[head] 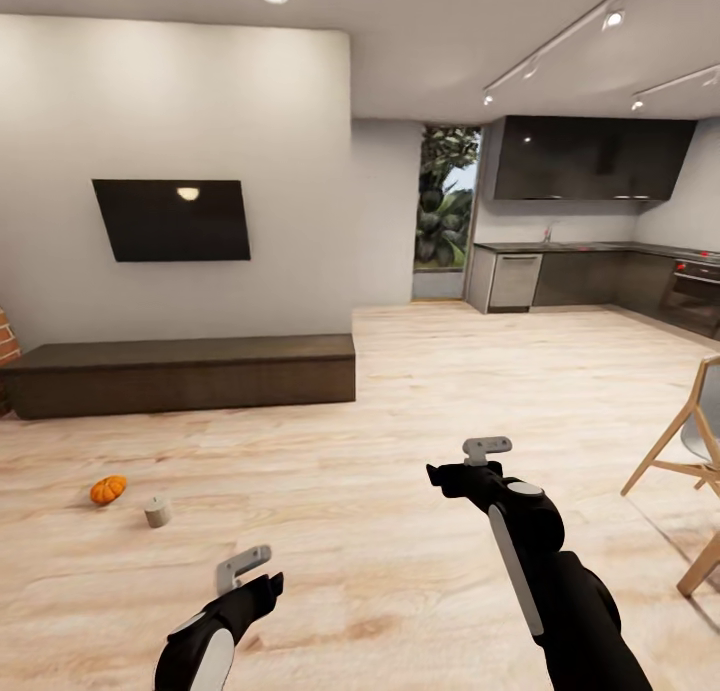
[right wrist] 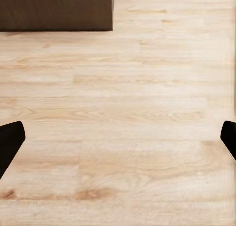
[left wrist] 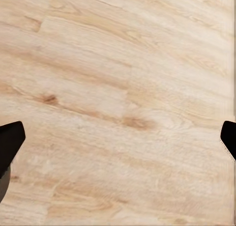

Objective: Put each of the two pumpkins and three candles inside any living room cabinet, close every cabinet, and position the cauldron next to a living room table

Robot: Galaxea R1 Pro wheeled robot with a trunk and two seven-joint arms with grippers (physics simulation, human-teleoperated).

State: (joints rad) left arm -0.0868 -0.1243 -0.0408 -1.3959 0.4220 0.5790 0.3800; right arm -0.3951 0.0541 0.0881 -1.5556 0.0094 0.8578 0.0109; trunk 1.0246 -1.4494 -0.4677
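1. The left gripper (head: 243, 565) hangs low over bare floor (head: 400, 571). In its wrist view the dark fingertips (left wrist: 10, 140) sit at opposite edges, so the jaws are spread wide and empty.
2. The right gripper (head: 487, 450) is raised a little further forward, likewise wide apart with nothing between its fingertips (right wrist: 10, 142). Both arms seem tucked for travel, not reaching.
3. Ahead to the left, one pumpkin (head: 108, 489) and one candle (head: 157, 512) lie on the floor, close together yet apart.
4. Beyond them the cabinet (head: 180, 373) stands against the wall under the television (head: 172, 219), its fronts apparently closed.
5. The robot likely must drive closer before either arm can reach.
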